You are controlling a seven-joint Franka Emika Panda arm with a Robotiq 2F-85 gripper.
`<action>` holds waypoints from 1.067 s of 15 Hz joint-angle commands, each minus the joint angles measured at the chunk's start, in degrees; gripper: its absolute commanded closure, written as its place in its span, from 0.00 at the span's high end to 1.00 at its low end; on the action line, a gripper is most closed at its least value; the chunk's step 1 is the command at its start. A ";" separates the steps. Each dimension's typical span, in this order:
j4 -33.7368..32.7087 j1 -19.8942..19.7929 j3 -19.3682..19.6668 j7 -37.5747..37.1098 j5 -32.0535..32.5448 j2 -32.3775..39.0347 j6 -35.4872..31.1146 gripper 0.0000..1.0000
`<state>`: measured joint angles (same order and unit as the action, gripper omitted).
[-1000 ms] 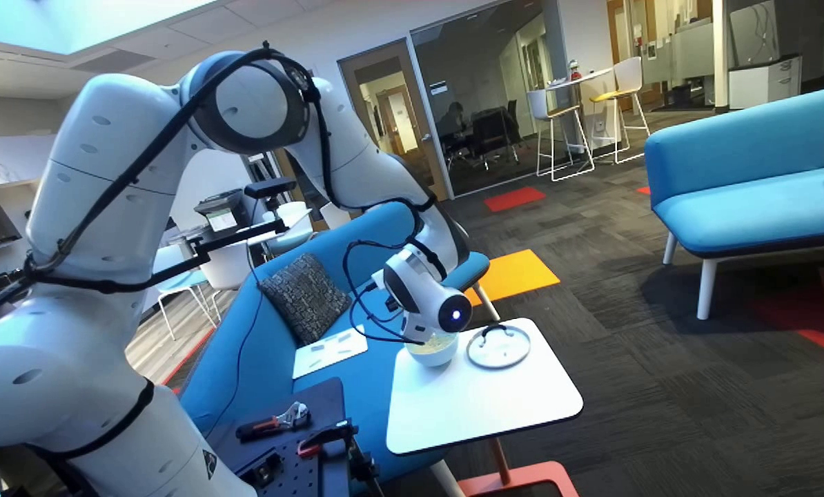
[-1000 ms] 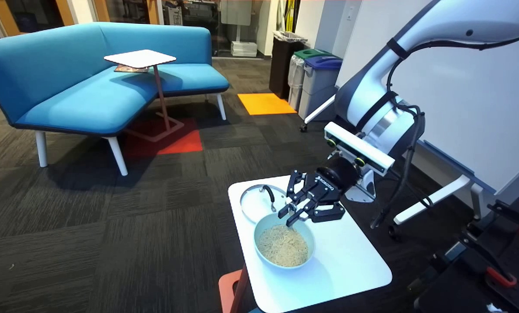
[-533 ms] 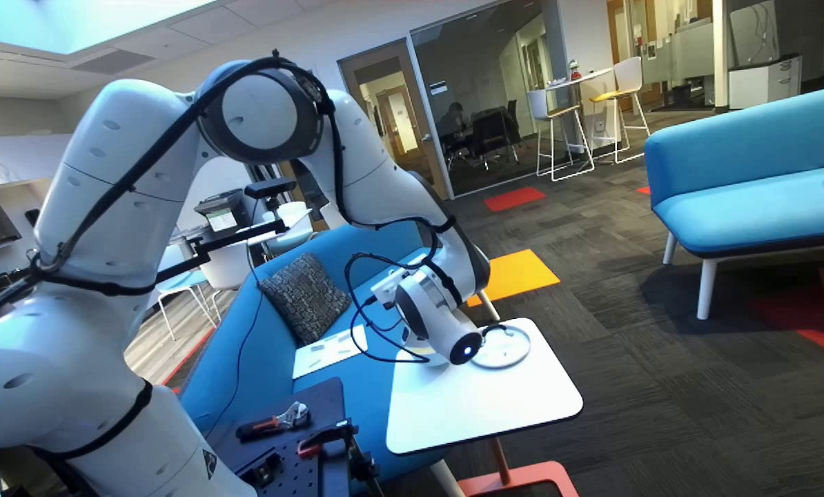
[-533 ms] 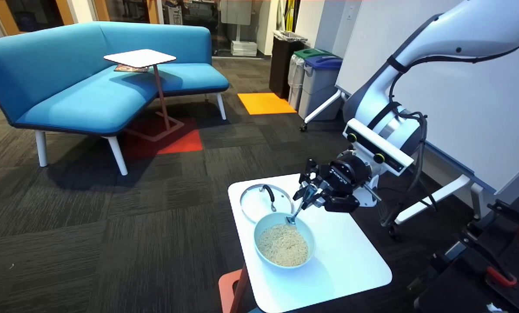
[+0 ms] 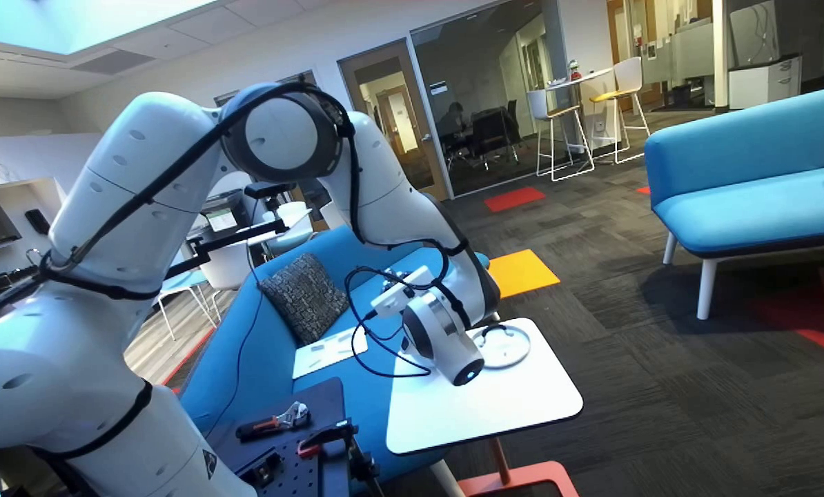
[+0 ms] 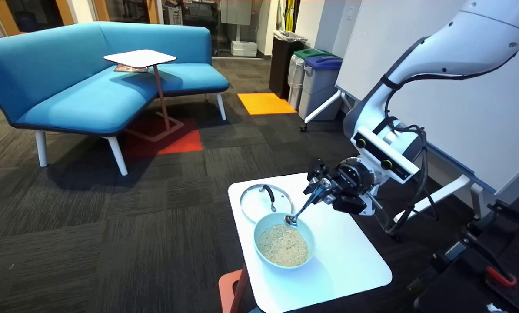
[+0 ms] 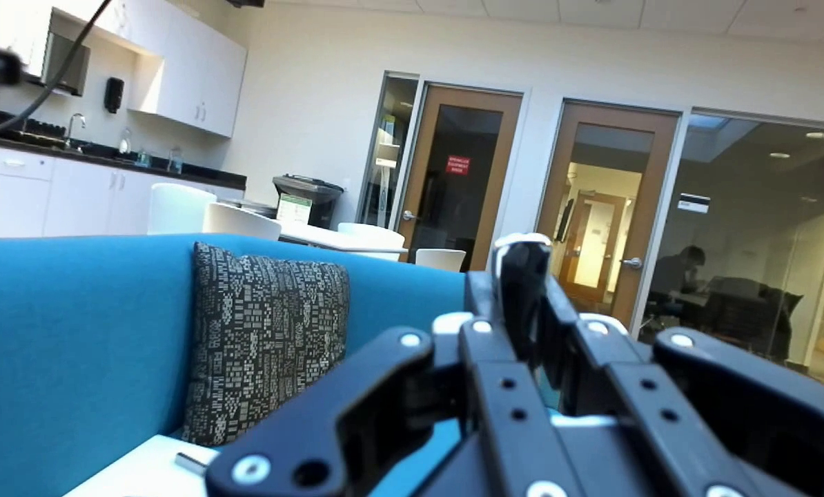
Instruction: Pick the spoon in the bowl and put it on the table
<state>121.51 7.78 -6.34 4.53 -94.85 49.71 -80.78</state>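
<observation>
Found in an exterior view: jaws screened by the arm, above the table. Noted in an exterior view: gripper clamped on the tilted spoon, scoop below the jaws at the rim of the bowl, contact unclear. Seen in the wrist view: handle between fingers.

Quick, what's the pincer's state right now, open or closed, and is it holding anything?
Pincer: closed, holding the spoon by its handle.
</observation>
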 commanded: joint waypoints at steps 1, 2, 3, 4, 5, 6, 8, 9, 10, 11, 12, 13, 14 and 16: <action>-0.66 1.47 1.26 0.43 -0.10 -0.58 -0.45 0.05; -0.27 2.47 1.72 2.66 0.60 -1.78 -1.99 0.05; 0.67 3.59 2.08 3.87 0.50 -3.49 -4.49 0.05; 1.82 4.47 2.08 5.00 0.55 -5.20 -6.54 0.05; 2.91 5.29 2.01 5.74 0.71 -6.87 -8.51 0.05; 4.07 6.16 1.84 6.41 0.51 -8.68 -10.85 0.05; 7.46 8.14 1.47 6.33 0.90 -13.68 -15.81 0.05; 9.60 9.12 1.20 6.21 0.98 -16.74 -18.47 0.05; 11.46 10.03 0.96 6.16 1.10 -19.57 -21.15 0.05; 13.42 10.95 0.66 5.68 1.28 -22.65 -23.96 0.05; 15.17 11.72 0.36 5.41 1.53 -25.50 -26.82 0.05; 16.96 12.37 0.01 4.98 1.84 -28.49 -29.81 0.05; 18.54 12.87 -0.45 4.63 2.40 -31.31 -32.91 0.05; 20.14 13.30 -1.42 3.47 4.39 -35.29 -39.30 0.05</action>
<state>136.41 20.26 -6.90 10.43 -92.65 23.26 -112.28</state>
